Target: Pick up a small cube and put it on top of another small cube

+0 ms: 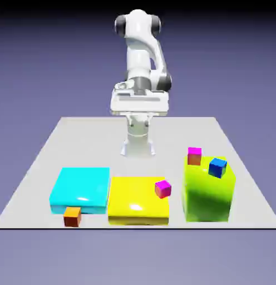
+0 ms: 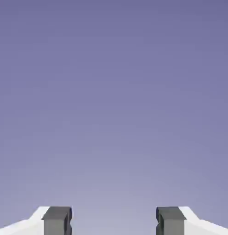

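The arm [image 1: 139, 55] is being finished in white, with dark grey being shown at the joints. Light grey is being displayed by the table [image 1: 134, 164]. Cyan is being carried by one flat block [image 1: 82, 186], yellow by another [image 1: 134, 200], and yellow-green by the tall block [image 1: 208, 192]. An orange top and dark red-brown sides are being presented by one small cube [image 1: 72, 216]; blue is being shown by another [image 1: 217, 167].
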Controlling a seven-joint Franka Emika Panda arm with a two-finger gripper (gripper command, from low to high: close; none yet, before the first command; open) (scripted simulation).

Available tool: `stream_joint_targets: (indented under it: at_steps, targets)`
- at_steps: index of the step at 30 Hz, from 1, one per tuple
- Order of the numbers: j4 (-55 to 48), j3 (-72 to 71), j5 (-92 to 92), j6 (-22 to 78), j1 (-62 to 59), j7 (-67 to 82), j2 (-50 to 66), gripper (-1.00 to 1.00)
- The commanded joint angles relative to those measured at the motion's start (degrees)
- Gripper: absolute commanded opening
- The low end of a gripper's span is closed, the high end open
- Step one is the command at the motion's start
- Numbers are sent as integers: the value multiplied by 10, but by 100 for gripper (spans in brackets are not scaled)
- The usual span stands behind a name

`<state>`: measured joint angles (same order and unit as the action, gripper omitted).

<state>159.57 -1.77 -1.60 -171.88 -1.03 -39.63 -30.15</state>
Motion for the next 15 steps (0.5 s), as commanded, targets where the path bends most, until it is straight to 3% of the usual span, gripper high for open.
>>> stream_joint_targets:
  at_steps: [1, 15]
  targets:
    - [-12, -15, -14, 18, -14, 24, 21, 0]
    - [-196, -215, -225, 267, -200, 373, 302, 0]
